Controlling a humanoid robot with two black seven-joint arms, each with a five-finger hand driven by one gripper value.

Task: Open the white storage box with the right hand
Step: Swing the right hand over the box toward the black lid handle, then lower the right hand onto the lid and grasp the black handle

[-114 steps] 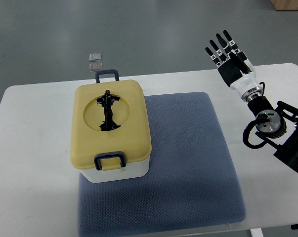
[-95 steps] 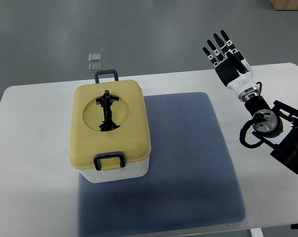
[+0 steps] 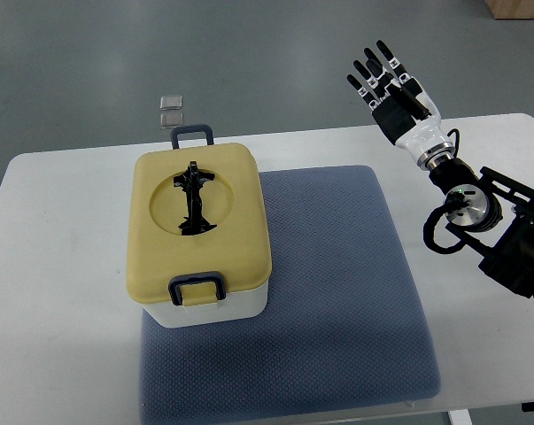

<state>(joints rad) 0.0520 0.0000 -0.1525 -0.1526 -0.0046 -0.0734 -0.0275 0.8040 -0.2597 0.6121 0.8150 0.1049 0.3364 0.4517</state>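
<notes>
Black-fingered white right hand [image 3: 392, 96] was spread wide, empty, well apart from yellow-lidded white plastic storage box [image 3: 201, 234]; risk: overshooting approach shoves box w/o unlatching.

Matt plastic box lid [image 3: 199, 232], textured cloth mat [image 3: 337, 301]

No text, label, number or sign can be read anywhere.

Lighting: bright, even, diffuse overhead; my feed shows no hard glare. Shadows: soft and short, one under the storage box [image 3: 200, 235] onto the blue mat [image 3: 328, 292]. White table [image 3: 63, 292] near clipping, surface detail faint. Focus: sharp throughout, mat weave legible. I note no motion blur on the right hand [image 3: 392, 88].
</notes>
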